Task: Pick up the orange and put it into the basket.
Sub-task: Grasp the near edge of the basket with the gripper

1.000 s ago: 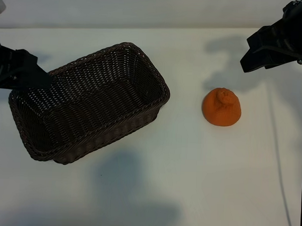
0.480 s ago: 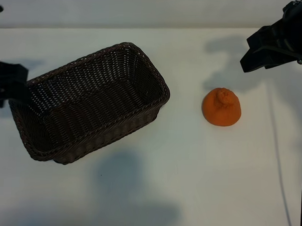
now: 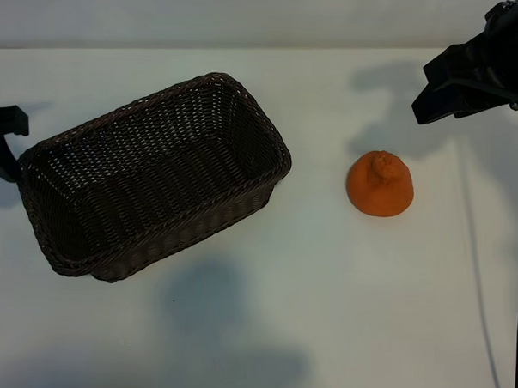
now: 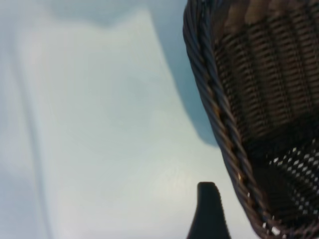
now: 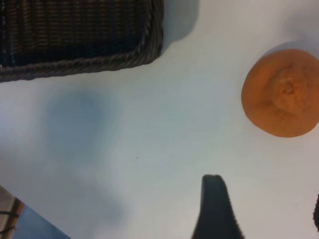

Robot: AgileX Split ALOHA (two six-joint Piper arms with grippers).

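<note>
The orange sits alone on the white table, right of the basket; in the right wrist view the orange lies beyond the fingertips. The dark woven basket lies slantwise at centre left and is empty. My right gripper hovers at the back right, above and behind the orange, open with nothing between its fingers. My left gripper is at the far left edge, just off the basket's left end, open and empty. One of its fingers shows beside the braided rim.
A white table carries everything, with bare surface in front of and between the basket and the orange. A dark cable runs down the right side. The table's back edge meets a pale wall.
The left arm has drawn back to the left, from over the basket's left end to the picture's edge. The right arm, the orange and the basket have not moved.
</note>
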